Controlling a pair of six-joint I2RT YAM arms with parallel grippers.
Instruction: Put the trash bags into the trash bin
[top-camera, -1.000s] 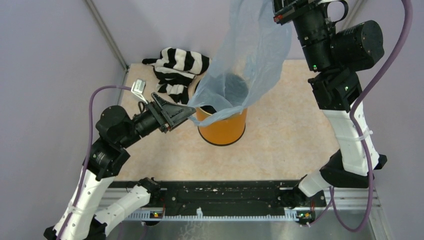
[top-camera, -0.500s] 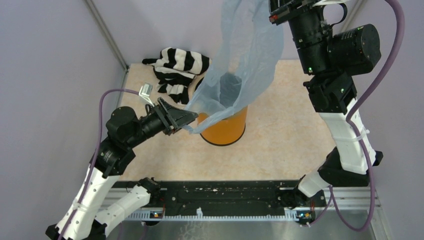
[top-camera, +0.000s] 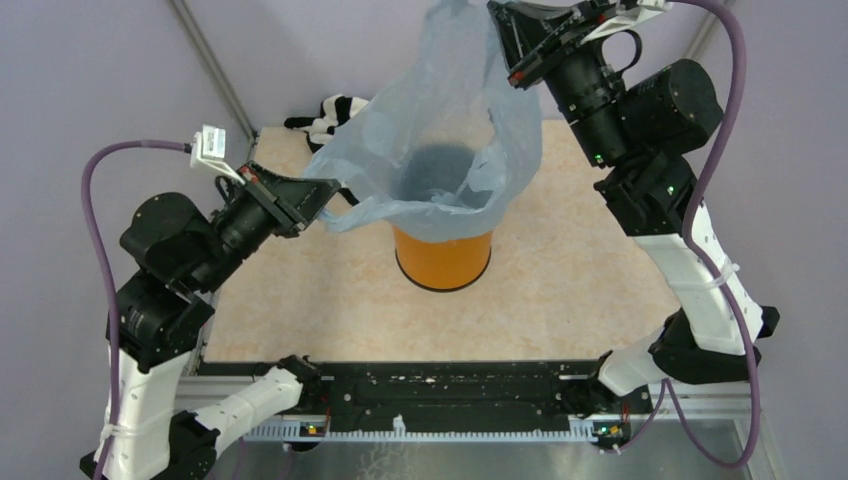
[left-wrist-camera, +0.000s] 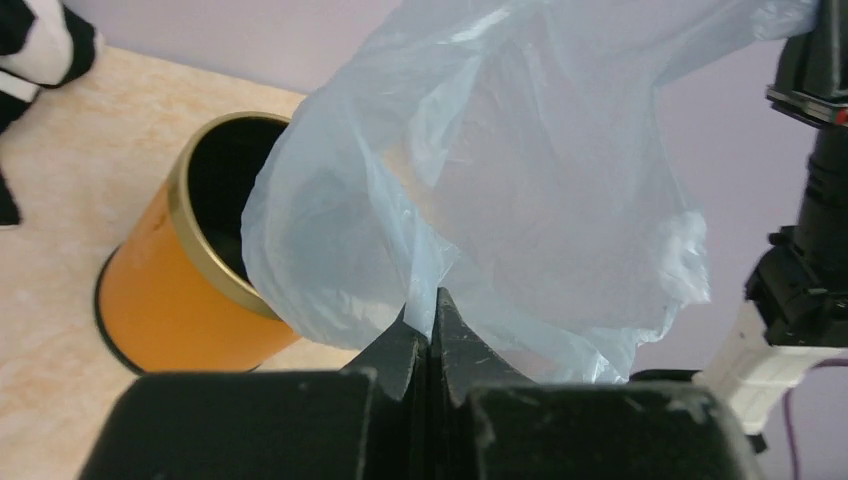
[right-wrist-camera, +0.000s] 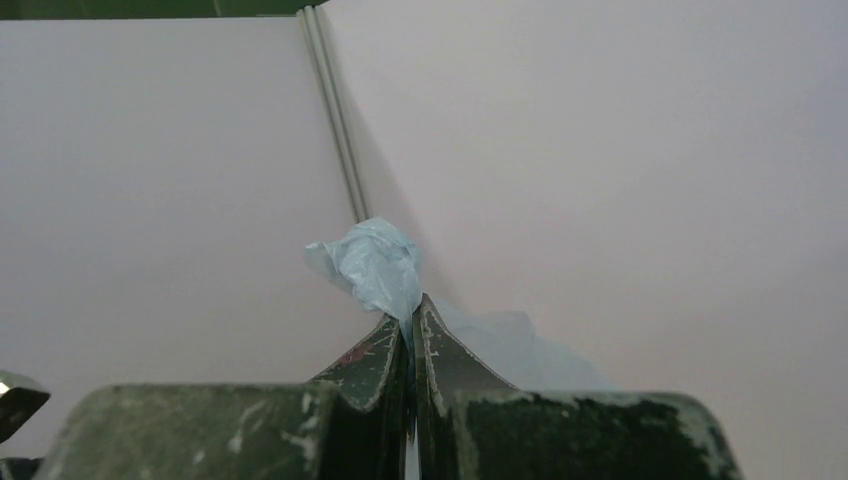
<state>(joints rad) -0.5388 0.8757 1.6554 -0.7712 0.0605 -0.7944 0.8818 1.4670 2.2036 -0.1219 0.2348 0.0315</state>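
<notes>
A thin light-blue trash bag (top-camera: 430, 130) hangs spread open above the orange trash bin (top-camera: 443, 255), whose black inside shows through the plastic. My left gripper (top-camera: 325, 190) is shut on the bag's left edge, left of the bin. The left wrist view shows that pinch (left-wrist-camera: 430, 310), with the trash bag (left-wrist-camera: 520, 180) billowing over the trash bin (left-wrist-camera: 170, 290). My right gripper (top-camera: 497, 12) is shut on the bag's top, high behind the bin. In the right wrist view a wad of trash bag (right-wrist-camera: 375, 265) sticks out of my right gripper (right-wrist-camera: 412, 305).
A black-and-white striped cloth (top-camera: 335, 108) lies at the back left of the beige table (top-camera: 560, 290), partly hidden by the bag. Lilac walls enclose the space. A black rail (top-camera: 450, 395) runs along the near edge.
My left gripper moved up and to the left and shut on the bag's edge, stretching the bag wide. My right gripper shifted left with the bag's top.
</notes>
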